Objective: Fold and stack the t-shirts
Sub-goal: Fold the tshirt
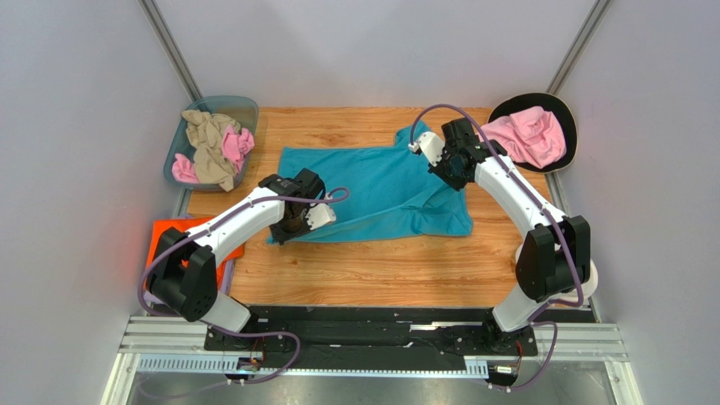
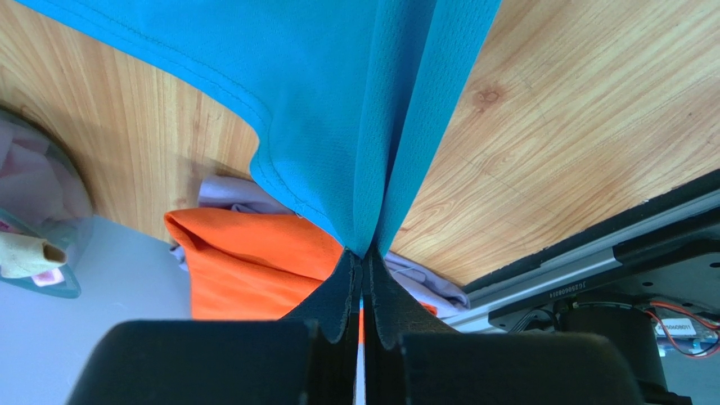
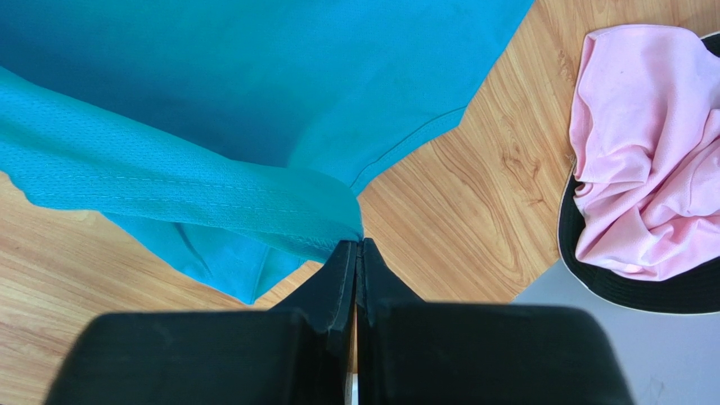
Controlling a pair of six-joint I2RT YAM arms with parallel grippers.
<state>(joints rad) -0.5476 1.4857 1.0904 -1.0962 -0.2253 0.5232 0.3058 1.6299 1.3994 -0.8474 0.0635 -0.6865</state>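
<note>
**Left tool [image 2: 363, 253] and right tool [image 3: 357, 245] both clamped on the teal t-shirt [image 1: 372, 181]: fold in hand**

Each tool has its jaws pressed fully together with teal cloth nipped between the tips. The left one holds the shirt at its near left corner, and the cloth rises from the table [image 1: 380, 278] into the grip. The right one holds a hemmed edge at the shirt's far right. The rest of the shirt lies spread over the middle of the table with some creases near its right side.

My reading is that this shirt is being drawn flat or taken into its first fold; which of the two I cannot tell. The next move would call for both arms to travel in step, keeping the cloth lightly taut between the two pinches. They would then lay the held edges down squarely before letting go.

An orange t-shirt [image 1: 173, 232] lies folded on a lavender t-shirt [image 2: 228, 192] just off the table's left edge, likely the stack. A beige t-shirt [image 1: 207, 139] and a pink one wait crumpled in a translucent bin [image 1: 247, 105] at the far left. Another pink t-shirt [image 1: 528, 135] sits on a black round tray [image 1: 570, 118] at the far right.

The table is light wood with visible grain. Pale grey walls enclose it, with metal posts in the far corners and an aluminium rail along the near edge.
</note>
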